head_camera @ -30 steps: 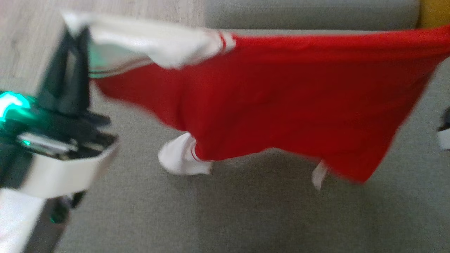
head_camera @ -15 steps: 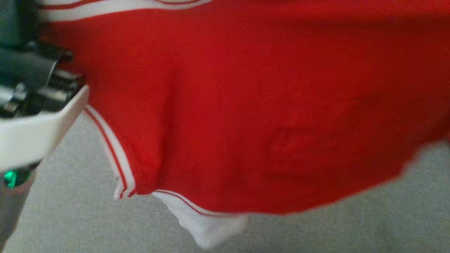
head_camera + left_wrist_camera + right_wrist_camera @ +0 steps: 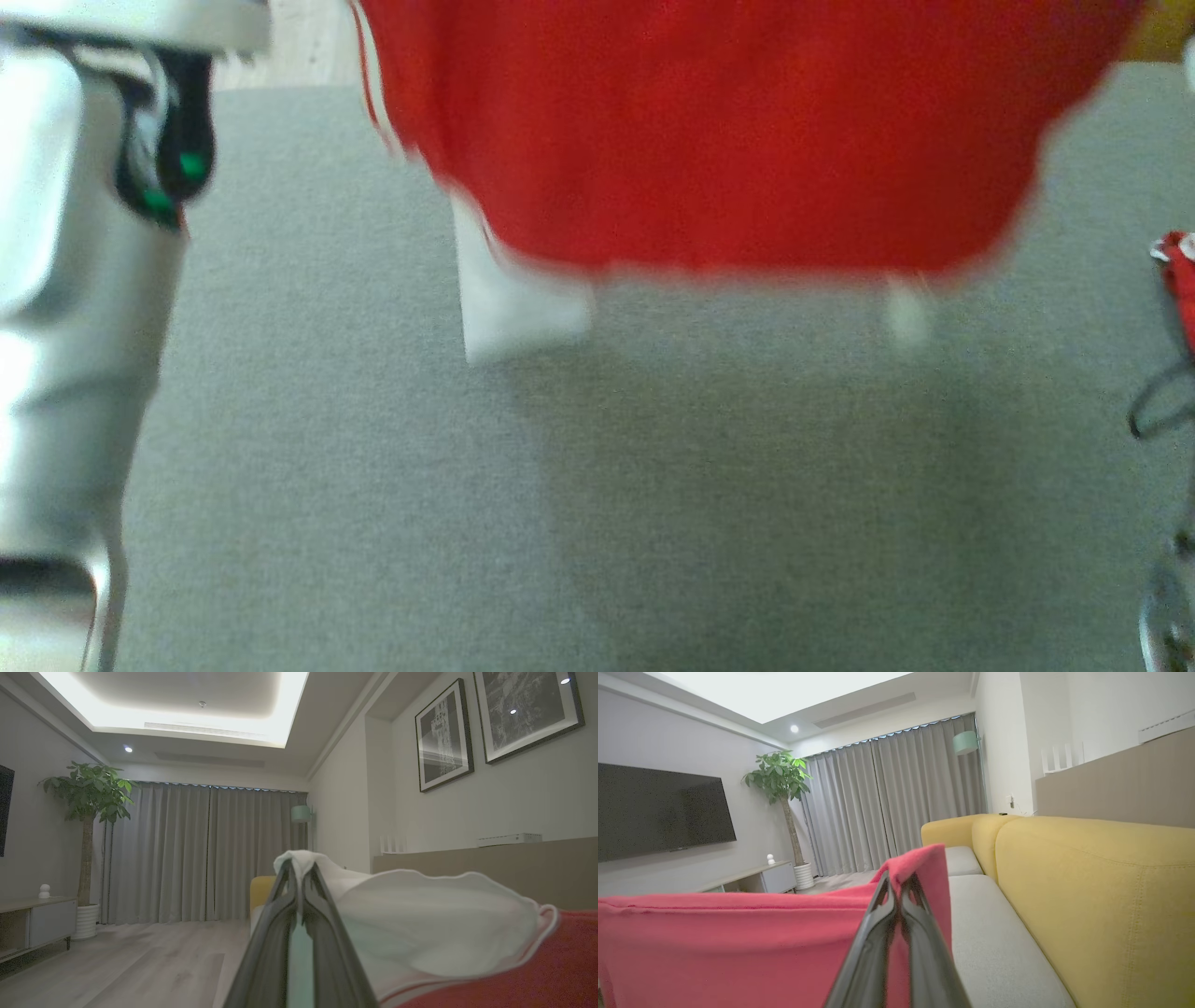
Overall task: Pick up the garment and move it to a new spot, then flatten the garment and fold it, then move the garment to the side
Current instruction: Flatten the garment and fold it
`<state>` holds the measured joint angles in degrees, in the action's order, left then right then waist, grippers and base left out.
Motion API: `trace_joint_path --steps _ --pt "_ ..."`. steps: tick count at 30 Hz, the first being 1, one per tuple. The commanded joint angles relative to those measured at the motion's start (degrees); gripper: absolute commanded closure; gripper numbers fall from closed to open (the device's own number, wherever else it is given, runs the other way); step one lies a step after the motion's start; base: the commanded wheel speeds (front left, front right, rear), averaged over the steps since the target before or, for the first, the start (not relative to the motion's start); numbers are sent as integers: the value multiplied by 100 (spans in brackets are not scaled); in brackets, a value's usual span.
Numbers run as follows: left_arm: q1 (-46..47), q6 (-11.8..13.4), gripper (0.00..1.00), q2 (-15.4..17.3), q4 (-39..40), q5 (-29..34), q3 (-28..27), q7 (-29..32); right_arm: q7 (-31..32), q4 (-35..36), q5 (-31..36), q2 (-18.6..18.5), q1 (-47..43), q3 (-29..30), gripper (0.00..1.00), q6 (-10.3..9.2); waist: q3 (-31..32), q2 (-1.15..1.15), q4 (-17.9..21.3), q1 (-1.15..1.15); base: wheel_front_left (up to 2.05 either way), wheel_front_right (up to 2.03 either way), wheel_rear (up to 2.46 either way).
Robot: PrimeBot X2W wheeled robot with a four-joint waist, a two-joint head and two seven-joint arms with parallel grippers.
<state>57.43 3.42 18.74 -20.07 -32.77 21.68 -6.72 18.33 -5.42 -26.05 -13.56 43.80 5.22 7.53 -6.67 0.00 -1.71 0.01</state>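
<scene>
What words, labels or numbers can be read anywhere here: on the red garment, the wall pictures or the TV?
None can be read.
The garment shows plain red cloth with white trim and no lettering; it is blurred in the head view.
The framed pictures show no legible writing.
The TV is dark.

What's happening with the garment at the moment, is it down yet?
Not yet. The robot holds the red garment up in the air with both arms. The left gripper is shut on its white end, and the right gripper is shut on a red edge. The cloth hangs stretched between them above the grey sofa seat. It is not laid flat or folded.
</scene>
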Motion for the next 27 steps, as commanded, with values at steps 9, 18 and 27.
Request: trace_joint_path --steps 9,18,27 --pt "1116 -215 100 -314 -2083 -334 -748 -740 -1046 -2612 -1 445 1389 -862 100 -4 22 0 118 -1 0 0 0" --pt "14 -511 100 -1187 -4490 -856 -897 -800 -1620 -5128 -335 846 1101 -1827 100 -4 -467 0 92 -1 0 0 0" --pt "-769 -744 100 -1463 -4709 -756 -882 -824 -2154 -5747 -996 785 240 -2332 100 -4 -723 0 -70 -1 0 0 0"
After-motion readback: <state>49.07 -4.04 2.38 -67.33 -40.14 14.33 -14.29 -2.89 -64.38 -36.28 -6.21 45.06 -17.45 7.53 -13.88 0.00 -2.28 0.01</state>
